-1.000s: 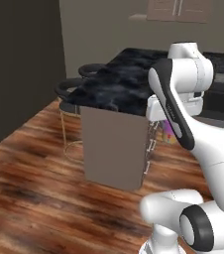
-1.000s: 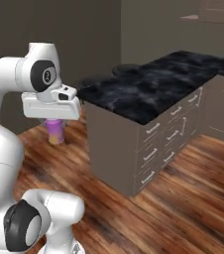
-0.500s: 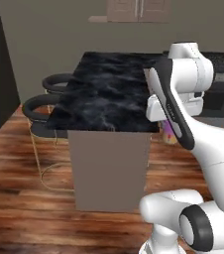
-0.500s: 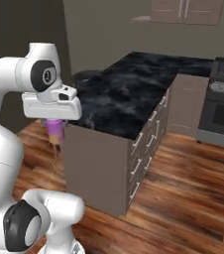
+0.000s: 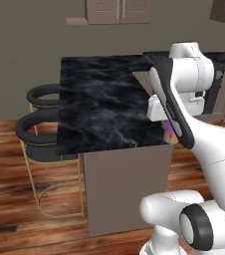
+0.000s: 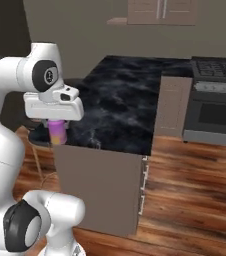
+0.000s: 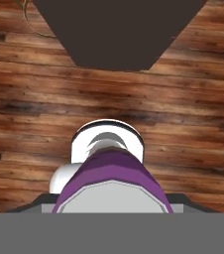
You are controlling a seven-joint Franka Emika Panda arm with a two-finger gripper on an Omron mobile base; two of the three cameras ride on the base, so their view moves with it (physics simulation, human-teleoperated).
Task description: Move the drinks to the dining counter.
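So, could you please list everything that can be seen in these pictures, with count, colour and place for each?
can: one, pink-purple with a yellow band, held under the gripper, beside the counter's near corner, above the floor
dining counter: one, black marble with white veins on a plain grey-brown base, centre
stools: two, round black seats on thin gold frames, at the counter's left side
stove: one, dark and grey, far right
wall cabinets: pale brown, top of the back wall
floor: brown wood planks
arm: one, white with dark joints
gripper: one, white, closed on the can
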